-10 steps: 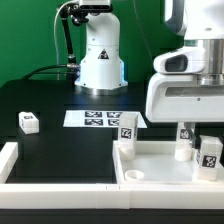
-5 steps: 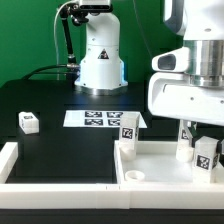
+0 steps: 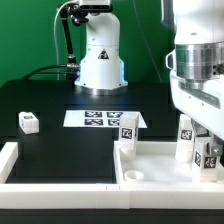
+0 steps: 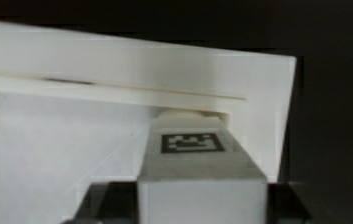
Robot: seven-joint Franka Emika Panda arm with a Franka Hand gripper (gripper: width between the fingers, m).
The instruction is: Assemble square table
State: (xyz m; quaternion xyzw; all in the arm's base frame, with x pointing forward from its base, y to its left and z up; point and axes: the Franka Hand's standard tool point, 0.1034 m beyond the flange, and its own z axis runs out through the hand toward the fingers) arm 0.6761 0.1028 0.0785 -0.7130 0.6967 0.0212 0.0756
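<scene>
The square table top (image 3: 158,166), a white rimmed tray, lies at the exterior view's right front. My gripper (image 3: 208,148) hangs over its right part, shut on a white tagged leg (image 3: 209,158) that stands upright on the top. In the wrist view this leg (image 4: 203,165) fills the gap between the dark fingers (image 4: 112,202), over the white top (image 4: 84,115) and close to its edge. A second leg (image 3: 186,134) stands upright just behind the held one. A third leg (image 3: 127,125) stands at the top's far left corner. Another leg (image 3: 28,122) lies loose on the black table at the left.
The marker board (image 3: 96,118) lies flat behind the top, in front of the arm's white base (image 3: 100,58). A long low white border wall (image 3: 60,186) runs along the table's front and turns up the left side (image 3: 8,156).
My wrist has turned about its upright axis while the held leg stays at the same place on the top. Nothing else has moved.
</scene>
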